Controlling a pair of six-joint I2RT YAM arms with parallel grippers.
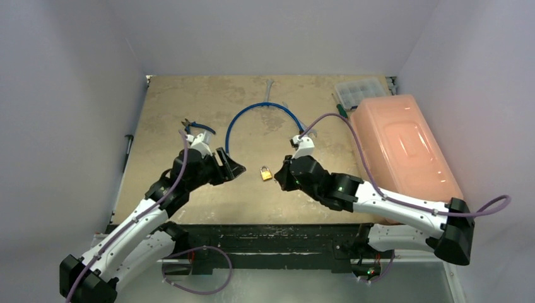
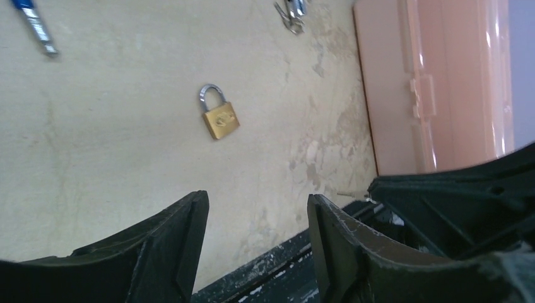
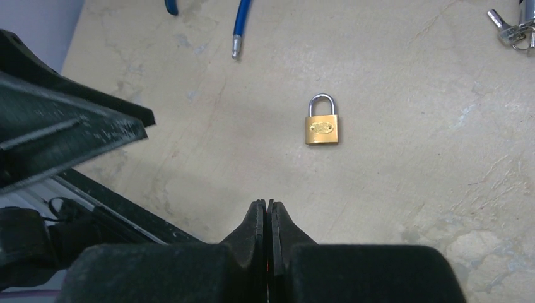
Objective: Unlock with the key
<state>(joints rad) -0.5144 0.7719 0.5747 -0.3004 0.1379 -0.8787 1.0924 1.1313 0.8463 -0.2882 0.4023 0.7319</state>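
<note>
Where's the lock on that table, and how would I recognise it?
Start at the big pink plastic box at the right of the table. Left of it, in front of the arching blue cable, lies the padlock. It is the only brass-coloured thing, small, with a silver shackle.

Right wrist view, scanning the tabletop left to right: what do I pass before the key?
Blue piece cut by the top edge → blue cable end → brass padlock → key in the top right corner.
</note>
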